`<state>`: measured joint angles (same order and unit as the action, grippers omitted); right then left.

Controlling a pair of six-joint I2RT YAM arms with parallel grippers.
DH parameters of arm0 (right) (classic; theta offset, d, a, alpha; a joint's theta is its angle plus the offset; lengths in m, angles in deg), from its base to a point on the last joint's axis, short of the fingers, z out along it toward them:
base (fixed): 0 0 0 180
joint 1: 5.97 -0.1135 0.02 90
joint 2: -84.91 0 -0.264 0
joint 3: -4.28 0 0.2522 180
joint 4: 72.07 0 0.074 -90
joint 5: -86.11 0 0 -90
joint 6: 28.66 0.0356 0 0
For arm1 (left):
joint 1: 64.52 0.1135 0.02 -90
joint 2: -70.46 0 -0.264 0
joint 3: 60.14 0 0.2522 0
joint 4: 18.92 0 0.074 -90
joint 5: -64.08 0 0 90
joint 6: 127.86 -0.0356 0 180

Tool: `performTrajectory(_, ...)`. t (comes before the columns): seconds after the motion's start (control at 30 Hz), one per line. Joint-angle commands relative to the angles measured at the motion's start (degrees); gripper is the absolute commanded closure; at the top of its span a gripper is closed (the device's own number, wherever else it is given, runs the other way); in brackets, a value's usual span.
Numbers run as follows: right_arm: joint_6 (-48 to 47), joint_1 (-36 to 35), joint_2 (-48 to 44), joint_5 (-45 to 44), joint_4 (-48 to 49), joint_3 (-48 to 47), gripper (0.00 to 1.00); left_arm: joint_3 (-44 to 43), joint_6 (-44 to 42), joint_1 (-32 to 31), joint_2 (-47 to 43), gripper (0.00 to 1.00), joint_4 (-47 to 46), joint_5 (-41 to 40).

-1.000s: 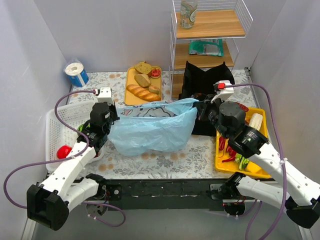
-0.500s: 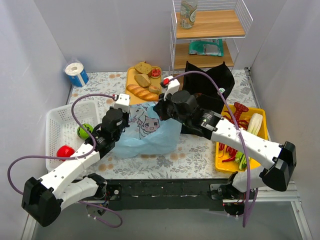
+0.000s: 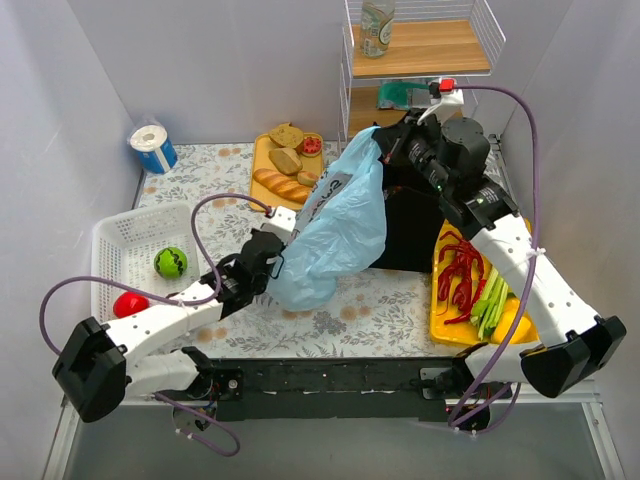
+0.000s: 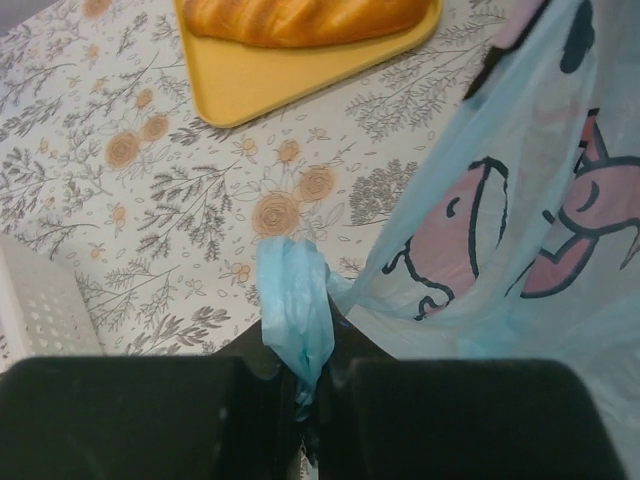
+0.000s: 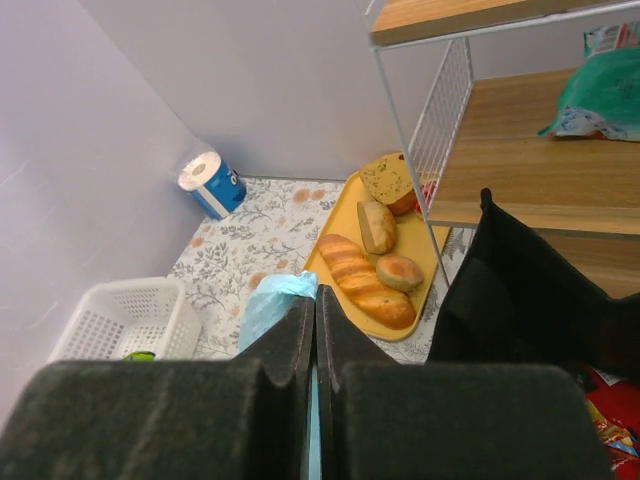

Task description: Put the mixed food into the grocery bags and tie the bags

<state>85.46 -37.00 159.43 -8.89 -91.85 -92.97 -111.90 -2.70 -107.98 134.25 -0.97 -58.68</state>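
The light-blue plastic bag (image 3: 338, 228) with cartoon prints hangs stretched between my two grippers. My right gripper (image 3: 385, 143) is shut on its upper handle (image 5: 281, 292), held high near the shelf. My left gripper (image 3: 276, 250) is shut on the lower handle (image 4: 296, 322), low over the table. The tall black bag (image 3: 415, 215) stands behind the blue one, also in the right wrist view (image 5: 540, 300). A long golden bread loaf (image 3: 285, 186) lies on a yellow tray (image 3: 262, 160) at the back, seen too in the left wrist view (image 4: 300, 18) and the right wrist view (image 5: 364, 281).
A white lattice basket (image 3: 125, 250) at the left holds a round green ball (image 3: 171, 262) and a red item (image 3: 129, 304). A yellow tray (image 3: 445, 320) at the right holds red peppers and green stalks (image 3: 490, 300). A wire shelf (image 3: 420, 60) stands behind; a blue-wrapped paper roll (image 3: 152, 146) sits back left.
My right gripper has swung up and to the back right with the bag handle, lifting and stretching the blue bag. My left gripper has moved right and forward, holding the other handle.
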Motion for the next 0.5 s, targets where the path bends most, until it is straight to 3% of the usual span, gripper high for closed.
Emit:
performTrajectory(0.0, 3.91, 5.62, -2.01, 3.76, 4.44, -2.48, 0.99, 0.91, -1.49, -3.55, 1.95, 1.0, 0.47, -6.7)
performTrajectory(0.2, 5.15, 8.0, -5.69, 7.34, 6.81, 1.74, 0.99, -0.23, -0.27, -4.35, 2.05, 1.0, 0.39, -9.34)
performTrajectory(0.33, 1.82, 8.0, -6.93, 12.71, 1.56, 3.5, 0.99, -2.34, 2.72, -4.0, -3.92, 1.0, 1.7, -8.21)
performTrajectory(0.4, 0.32, 7.91, -7.37, 17.27, -1.08, 4.37, 0.99, -4.1, 4.82, -1.99, -6.99, 1.0, 2.84, -5.58)
performTrajectory(0.47, -1.87, 7.65, -7.98, 20.71, -3.02, 5.78, 0.99, -5.5, 6.67, 3.17, -7.71, 1.0, 4.24, 2.22)
